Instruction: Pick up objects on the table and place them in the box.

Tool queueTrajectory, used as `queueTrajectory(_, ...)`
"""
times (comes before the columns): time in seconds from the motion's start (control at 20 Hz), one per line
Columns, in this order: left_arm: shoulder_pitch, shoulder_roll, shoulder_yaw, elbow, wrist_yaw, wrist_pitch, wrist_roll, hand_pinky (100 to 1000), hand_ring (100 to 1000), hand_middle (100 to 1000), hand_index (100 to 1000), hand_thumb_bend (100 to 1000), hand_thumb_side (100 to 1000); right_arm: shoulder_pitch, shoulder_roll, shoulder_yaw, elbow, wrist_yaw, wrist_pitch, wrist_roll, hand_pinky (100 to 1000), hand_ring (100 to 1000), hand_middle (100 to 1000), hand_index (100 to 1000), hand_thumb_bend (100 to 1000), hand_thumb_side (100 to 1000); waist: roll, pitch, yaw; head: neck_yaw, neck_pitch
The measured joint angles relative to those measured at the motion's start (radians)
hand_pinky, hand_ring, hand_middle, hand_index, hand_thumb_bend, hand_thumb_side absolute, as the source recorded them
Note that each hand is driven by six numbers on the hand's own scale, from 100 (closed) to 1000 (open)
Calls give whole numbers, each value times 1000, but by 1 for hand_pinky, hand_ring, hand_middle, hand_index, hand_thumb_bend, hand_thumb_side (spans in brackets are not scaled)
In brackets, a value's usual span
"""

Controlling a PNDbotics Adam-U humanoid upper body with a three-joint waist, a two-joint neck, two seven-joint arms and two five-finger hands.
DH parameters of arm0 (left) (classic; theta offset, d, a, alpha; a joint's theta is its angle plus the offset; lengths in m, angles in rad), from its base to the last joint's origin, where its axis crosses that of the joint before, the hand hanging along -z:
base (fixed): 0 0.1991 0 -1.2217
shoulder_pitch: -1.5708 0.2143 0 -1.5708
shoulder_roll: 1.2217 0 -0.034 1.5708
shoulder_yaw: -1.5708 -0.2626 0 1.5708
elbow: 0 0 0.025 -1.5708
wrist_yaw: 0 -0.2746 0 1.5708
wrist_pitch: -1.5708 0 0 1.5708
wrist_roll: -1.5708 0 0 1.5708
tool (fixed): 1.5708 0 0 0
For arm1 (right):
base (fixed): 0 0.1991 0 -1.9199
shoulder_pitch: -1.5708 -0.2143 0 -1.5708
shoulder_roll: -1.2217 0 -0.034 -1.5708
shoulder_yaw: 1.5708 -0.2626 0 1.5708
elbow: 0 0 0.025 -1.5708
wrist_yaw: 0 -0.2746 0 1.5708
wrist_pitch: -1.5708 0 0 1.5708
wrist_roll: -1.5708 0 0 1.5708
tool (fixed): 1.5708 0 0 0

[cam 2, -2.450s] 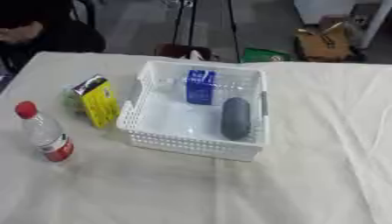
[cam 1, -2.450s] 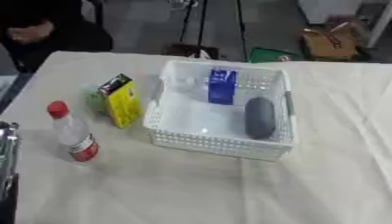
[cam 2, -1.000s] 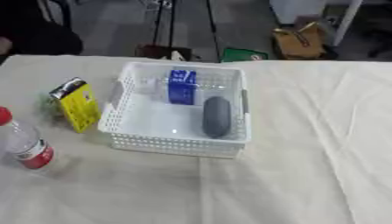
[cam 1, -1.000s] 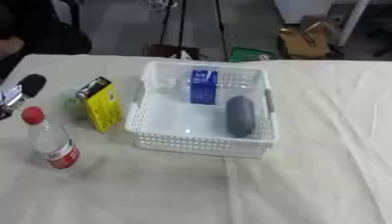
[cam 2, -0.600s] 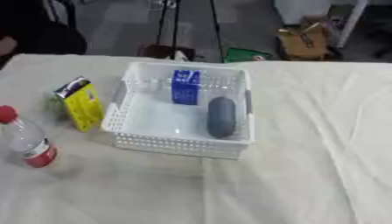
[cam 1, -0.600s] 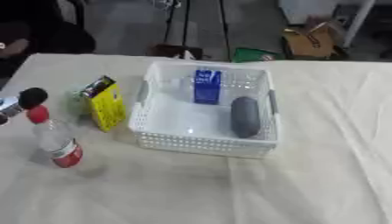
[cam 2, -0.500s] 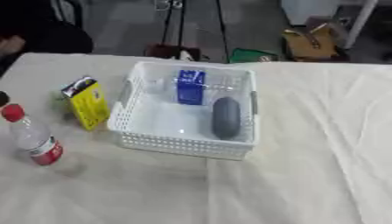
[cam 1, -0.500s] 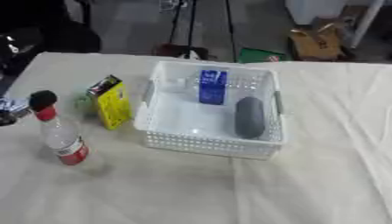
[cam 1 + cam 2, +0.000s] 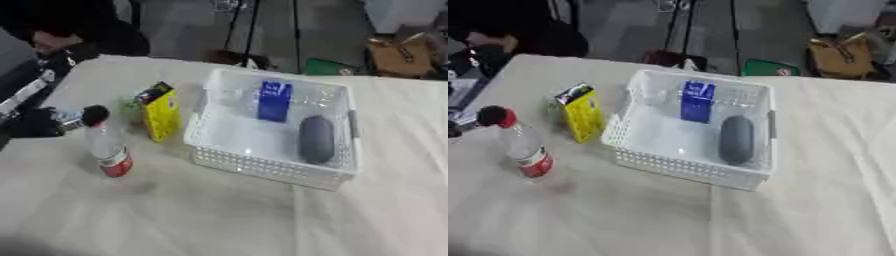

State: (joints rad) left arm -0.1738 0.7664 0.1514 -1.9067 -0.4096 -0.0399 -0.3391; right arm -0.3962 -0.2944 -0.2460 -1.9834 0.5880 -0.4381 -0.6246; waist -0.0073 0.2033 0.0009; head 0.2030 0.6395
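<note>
- The left hand (image 9: 39,122) has come in from the left edge since a moment ago, and now a dark fingertip sits right at the red cap of the bottle (image 9: 107,147). The whole picture has also shifted, so the camera has moved.
- I cannot tell if the fingers are open or curled; only a dark shape shows beside the cap.
- The right hand shows in neither view.
- The bottle stands upright on the surface (image 9: 175,215), at about 9 o'clock from the middle of the view. It is clear with a red label low down.
- A yellow carton (image 9: 159,111) stands upright just to the bottle's 1 o'clock, between the bottle and the box.
- The white box (image 9: 262,169) sits just beside the carton, at its 3 o'clock. Its wall is full of small holes.
- Inside the box, a clear bottle with a blue label (image 9: 274,101) lies toward 12 o'clock and a dark grey oval thing (image 9: 316,139) lies toward 3 o'clock. The left part of the box floor is bare.
- The surface is bare at 6 o'clock and at 3 o'clock of the box, with lots of room there.
- The far edge of the surface runs along 12 o'clock, with floor behind it.
</note>
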Motion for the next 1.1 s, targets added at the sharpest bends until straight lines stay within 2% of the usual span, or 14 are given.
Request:
queueTrajectory(0.05, 1, 0, 0, 0, -3, 0, -1, 1000, 1000, 1000, 1000, 714, 882, 0, 0, 0, 0, 0, 0, 0, 802, 786, 661, 829, 100, 1000, 0, 0, 0, 1, 0)
queueTrajectory(0.1, 4, -1, 0, 0, -6, 1, -4, 1000, 1000, 1000, 1000, 676, 823, 0, 0, 0, 0, 0, 0, 0, 802, 785, 660, 829, 100, 1000, 0, 1, 0, 1, 0)
queueTrajectory(0.2, 15, -9, 0, 2, -10, 3, -16, 1000, 1000, 1000, 1000, 684, 803, 0, 0, 0, 0, 0, 0, 0, 801, 785, 660, 828, 100, 1000, -1, 2, 0, 1, -2)
queueTrajectory(0.5, 43, -28, 0, 17, -22, 10, -53, 1000, 1000, 1000, 1000, 743, 821, 0, 0, 0, 0, -1, 0, 0, 801, 784, 659, 827, 100, 1000, -3, 8, 1, -10, -8)
queueTrajectory(0.85, 63, -51, 4, 46, -55, 18, -59, 1000, 1000, 1000, 1000, 708, 817, -5, 0, 0, 0, -1, 0, 0, 801, 783, 659, 827, 100, 1000, -7, 14, 1, -22, -9)
queueTrajectory(1.1, 70, -69, 12, 72, -76, 16, -15, 1000, 1000, 1000, 1000, 700, 823, -8, 1, 0, 0, -2, 0, 0, 801, 783, 659, 827, 100, 1000, -7, 15, 0, -25, -18)
